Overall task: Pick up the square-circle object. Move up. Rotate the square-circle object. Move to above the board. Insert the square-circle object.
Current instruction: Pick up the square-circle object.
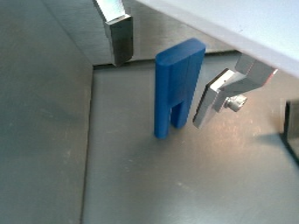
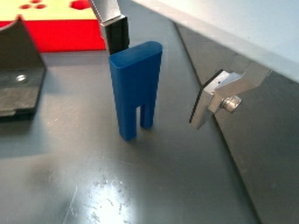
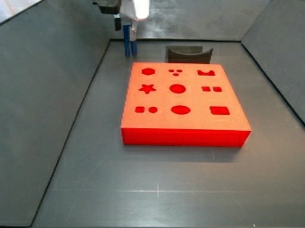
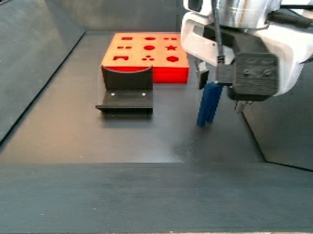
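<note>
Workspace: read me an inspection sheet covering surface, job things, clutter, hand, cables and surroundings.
Surface: grey floor, bare around the parts.
Block: blue block upright between the fingers, prongs down, on the floor, clear of the board.
Board: red board flat on the floor, its cut-outs unfilled.
Clutter: nothing seen.
Fixture: dark fixture beside the board.
Hand: hand away from the board; neither finger touches the block.
Cables: black cable on the robot arm.
Surroundings: grey walls enclose the floor.

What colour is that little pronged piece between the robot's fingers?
Blue. The square-circle object shows best in a wrist view, standing prongs-down between the gripper fingers.
</note>
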